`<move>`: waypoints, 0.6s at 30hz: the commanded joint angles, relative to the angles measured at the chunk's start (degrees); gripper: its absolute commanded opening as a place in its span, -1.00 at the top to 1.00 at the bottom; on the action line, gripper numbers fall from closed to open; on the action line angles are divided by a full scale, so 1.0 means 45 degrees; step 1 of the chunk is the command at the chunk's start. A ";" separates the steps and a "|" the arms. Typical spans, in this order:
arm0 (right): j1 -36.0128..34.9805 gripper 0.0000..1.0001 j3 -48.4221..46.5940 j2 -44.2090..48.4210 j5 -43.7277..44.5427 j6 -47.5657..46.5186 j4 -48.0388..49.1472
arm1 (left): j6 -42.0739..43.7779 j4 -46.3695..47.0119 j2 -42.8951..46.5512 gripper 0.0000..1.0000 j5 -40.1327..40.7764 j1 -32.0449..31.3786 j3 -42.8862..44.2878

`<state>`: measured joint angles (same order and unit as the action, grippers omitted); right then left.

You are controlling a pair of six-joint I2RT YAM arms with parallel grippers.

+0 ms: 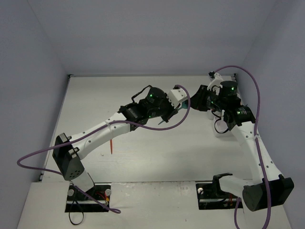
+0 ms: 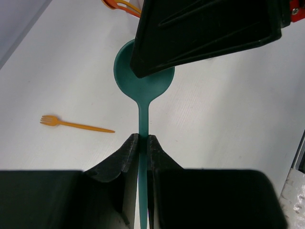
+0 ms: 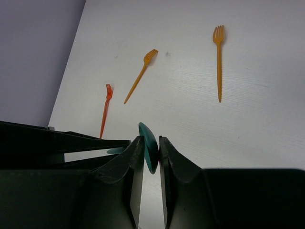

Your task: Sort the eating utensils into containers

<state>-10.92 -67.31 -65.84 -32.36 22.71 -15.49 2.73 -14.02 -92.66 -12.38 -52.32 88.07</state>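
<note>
My left gripper [image 2: 143, 138] is shut on the thin handle of a teal spoon [image 2: 143, 93]. The spoon's round bowl points away from it. My right gripper [image 3: 151, 140] has its fingers closed around that bowl [image 3: 150, 149], seen edge-on between the pads. Both grippers meet above the table's far middle in the top view, left gripper [image 1: 167, 119] and right gripper [image 1: 198, 100]. A white box-like container [image 1: 177, 93] sits behind my right arm, mostly hidden. Orange forks [image 3: 218, 62] [image 3: 140, 76] [image 3: 106, 110] lie loose on the table.
One orange fork [image 2: 76, 125] lies left of the held spoon. A red-orange utensil [image 1: 112, 146] lies beside the left arm. Orange pieces [image 2: 119, 5] show at the top edge of the left wrist view. Grey walls enclose the white table [image 1: 95, 105].
</note>
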 commanded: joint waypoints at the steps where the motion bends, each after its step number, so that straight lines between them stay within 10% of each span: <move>1: -0.0098 0.76 0.0123 0.0295 -0.0299 -0.0201 0.0673 | 0.0222 0.0484 0.0787 1.00 0.0021 -0.0155 0.0848; 7: -0.0132 1.00 0.0260 0.0550 0.0308 -0.0847 0.0629 | 0.0174 0.0293 0.0865 0.97 0.0310 -0.0190 0.0897; 12: -0.0132 1.00 0.0096 0.0716 0.1640 -0.2028 0.0600 | -0.0024 -0.0033 0.1034 -0.26 0.0915 -0.0190 0.0637; 18: -0.0113 1.00 -0.0475 0.0177 0.3975 -0.4047 0.0572 | -0.1090 -0.0224 0.1692 -0.48 0.2943 0.0188 -0.0555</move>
<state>-11.03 -65.71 -63.85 -23.54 13.29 -15.66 2.33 -16.43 -90.88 -6.76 -52.88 87.34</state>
